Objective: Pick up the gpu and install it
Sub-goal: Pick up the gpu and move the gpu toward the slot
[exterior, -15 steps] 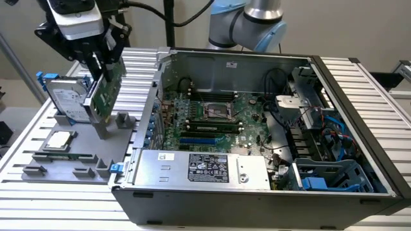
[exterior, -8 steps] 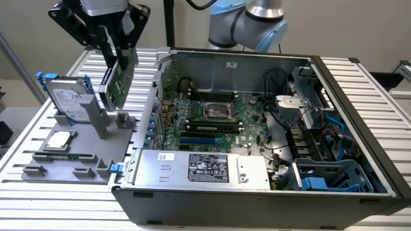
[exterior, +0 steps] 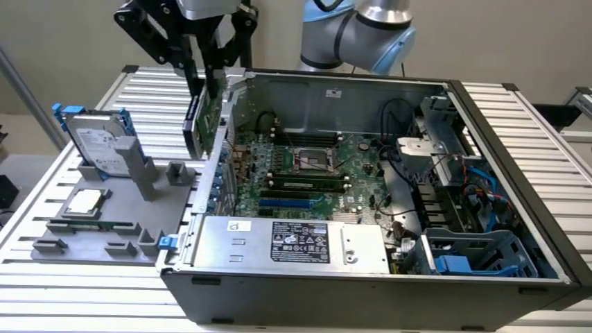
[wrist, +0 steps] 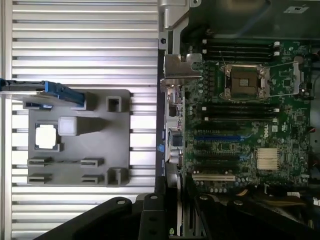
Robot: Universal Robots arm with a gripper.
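gpu held upright over the case's edge

the gpu (exterior: pixel 205 119) hangs on edge, its long side running level along the case's wall, the green board facing the open computer case (exterior: pixel 370 291) and the black cooler facing away from it. its upper part sits between the gripper's fingers (exterior: pixel 193 76), which are clamped on it from both faces; most of the card shows below the gripper (exterior: pixel 208 90). the card is in the air, just above the case's wall on the exterior view's left and clear of the motherboard (exterior: pixel 306 173) lying flat inside. beyond that wall, a grey fixture (exterior: pixel 120 222) rests on the slatted table (exterior: pixel 138 87), with a hard drive (exterior: pixel 97 146) standing in it on blue rails.
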